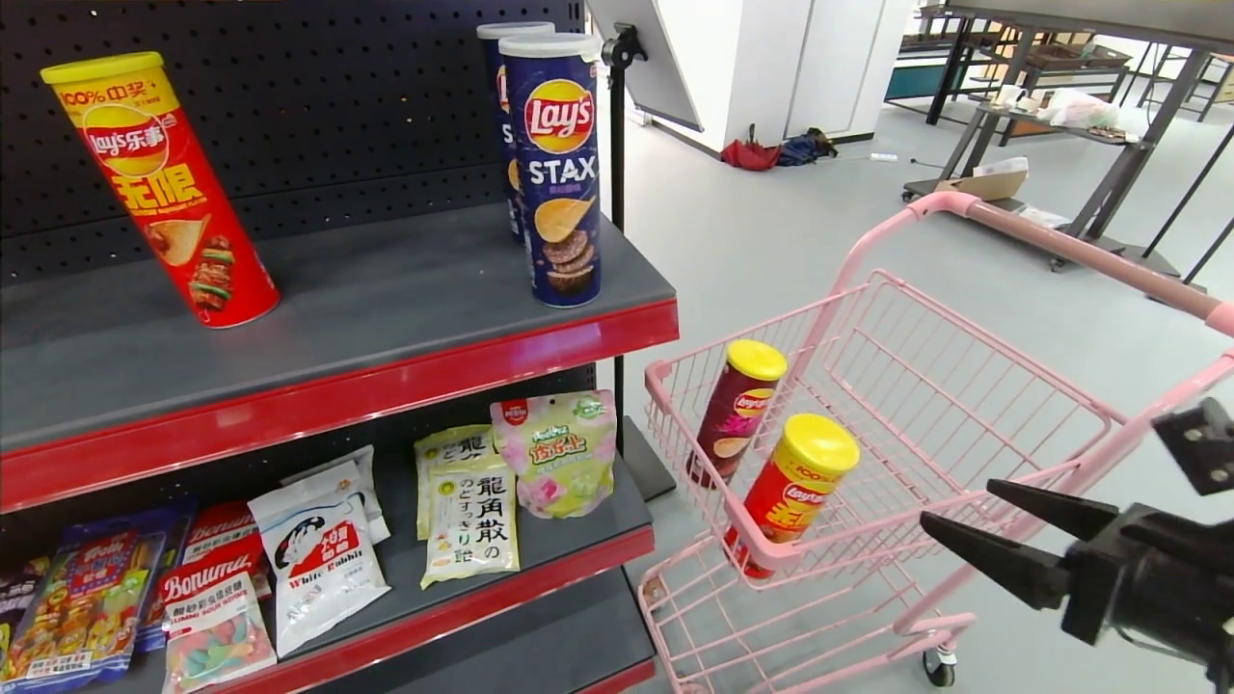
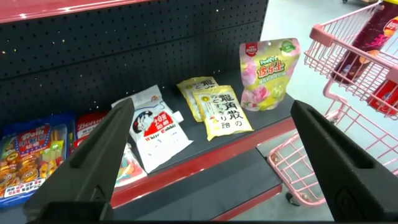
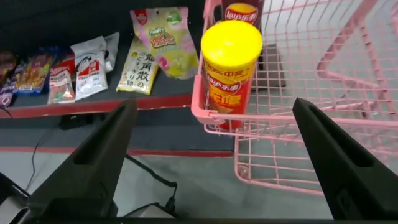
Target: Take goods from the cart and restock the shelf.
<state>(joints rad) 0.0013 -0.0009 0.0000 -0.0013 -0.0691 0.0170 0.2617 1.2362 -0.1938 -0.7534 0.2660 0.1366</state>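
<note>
Currently we list one red chip can (image 1: pixel 795 487): a smooth cylinder with a yellow lid, standing near-upright in the front corner of the pink wire cart (image 1: pixel 1060 246). It lies at nine o'clock from our right gripper (image 1: pixel 959 503), the nearer one, whose fingers are spread. Our left gripper (image 2: pixel 211 102) is likewise released, by the lower shelf (image 2: pixel 217 158).

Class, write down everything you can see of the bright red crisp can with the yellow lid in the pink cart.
The red can is a tall tube, cardboard by its look, with yellow print and a flat yellow lid, shut. It stands tilted in the near corner of the pink cart, against the wire wall. A maroon can stands close behind; whether they touch cannot be told. The right gripper, jaws open, is apart from it.
</note>
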